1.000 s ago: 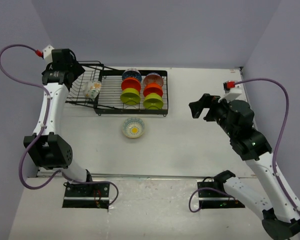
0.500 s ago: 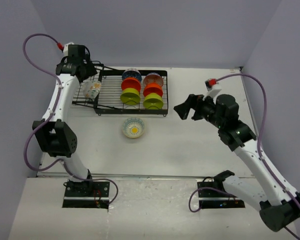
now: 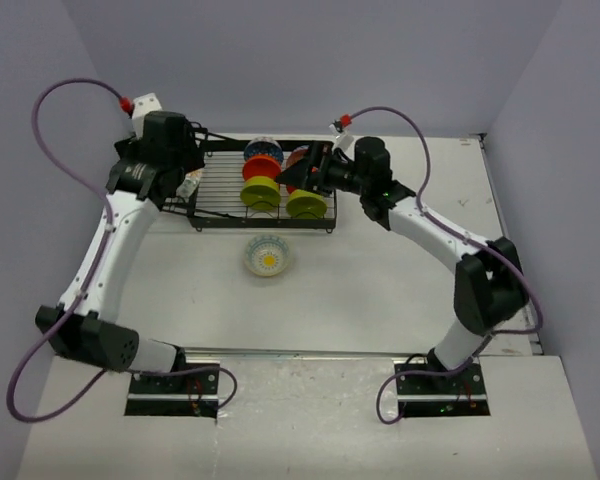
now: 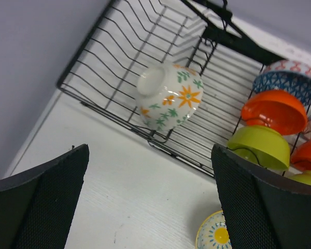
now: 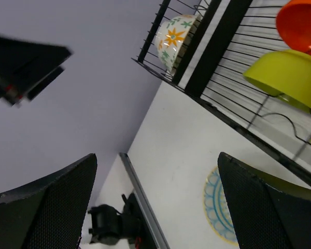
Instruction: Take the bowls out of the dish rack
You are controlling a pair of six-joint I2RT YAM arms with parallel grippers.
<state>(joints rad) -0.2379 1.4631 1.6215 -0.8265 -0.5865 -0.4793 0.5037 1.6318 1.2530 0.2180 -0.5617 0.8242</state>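
The black wire dish rack [image 3: 220,196] stands at the back of the table. Its flat section holds two rows: blue-patterned [image 3: 263,148], orange [image 3: 262,168] and lime green [image 3: 261,194] bowls, then a red-patterned bowl [image 3: 308,153], orange [image 3: 306,183] and lime green [image 3: 307,206]. A cream floral bowl [image 4: 168,96] lies on its side in the basket section. A cream bowl with a yellow inside [image 3: 268,256] sits on the table in front. My left gripper [image 3: 180,172] is open and empty above the basket section. My right gripper [image 3: 302,172] is open and empty over the right row.
The rack [image 4: 119,62] lies close to the left wall. The left arm [image 5: 20,67] shows blurred in the right wrist view, its base [image 5: 114,225] at the table's near edge. White table surface [image 3: 400,270] stretches right of the rack.
My right arm has swung far left, from the right side of the table to over the rack's right row. My left gripper has moved right and up over the basket section.
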